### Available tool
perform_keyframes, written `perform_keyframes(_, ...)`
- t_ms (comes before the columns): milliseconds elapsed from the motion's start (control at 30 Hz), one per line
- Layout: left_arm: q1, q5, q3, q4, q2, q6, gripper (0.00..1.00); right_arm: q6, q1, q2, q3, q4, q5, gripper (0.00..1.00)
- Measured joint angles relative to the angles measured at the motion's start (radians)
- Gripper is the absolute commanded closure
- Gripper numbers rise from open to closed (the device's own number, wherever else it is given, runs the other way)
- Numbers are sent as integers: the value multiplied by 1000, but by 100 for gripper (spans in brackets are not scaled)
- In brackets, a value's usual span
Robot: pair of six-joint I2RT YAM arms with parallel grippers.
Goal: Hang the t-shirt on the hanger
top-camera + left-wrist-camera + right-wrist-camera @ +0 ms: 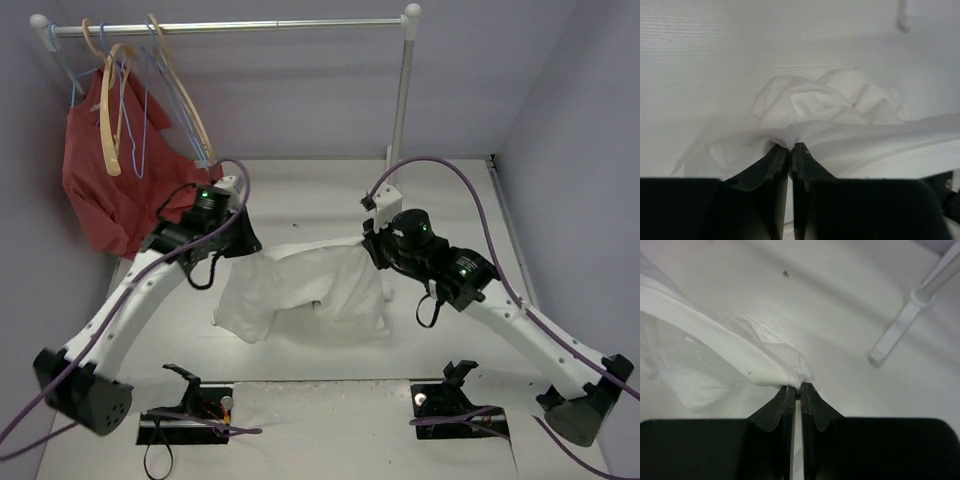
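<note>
Both grippers are pinched tight on the t-shirt (310, 285), which is stretched between them mid-frame with its lower part sagging onto the table (330, 395). The left gripper (791, 146) has a bunched fold and the right gripper (800, 386) a hemmed edge. I'd let go of the cloth now, laying it on the table. No containers in sight

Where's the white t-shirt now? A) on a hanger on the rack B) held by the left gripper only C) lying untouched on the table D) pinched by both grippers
D: the left gripper and right gripper each show shut jaws pinching t-shirt cloth at the tips.
</note>
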Motion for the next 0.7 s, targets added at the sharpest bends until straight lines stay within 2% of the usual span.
perform_keyframes(67, -21, -38, -29, 45, 117, -13, 79, 26, -102, 44, -49, 16, -71, 100)
perform_keyframes(133, -39, -72, -42, 72, 211, -24, 63, 47, -179, 86, -65, 25, -129, 98)
perform_keyframes(200, -50, -108, -43, 96, 279, -31, 48, 63, -256, 145, -65, 55, -165, 84)
perform_keyframes(233, -51, -124, -40, 105, 300, -31, 46, 68, -278, 172, -63, 70, -174, 77)
perform_keyframes(267, -51, -140, -31, 109, 323, -36, 44, 72, -290, 199, -56, 77, -179, 62)
perform_keyframes(300, -51, -155, -13, 107, 343, -37, 41, 80, -296, 231, -43, 80, -182, 57)
perform_keyframes(467, -64, -208, 153, 95, 382, -17, 37, 81, -298, 347, 41, 89, -192, 48)
perform_keyframes(700, -166, -289, 478, 44, 309, 56, 37, 79, -298, 317, 122, 84, -195, 42)
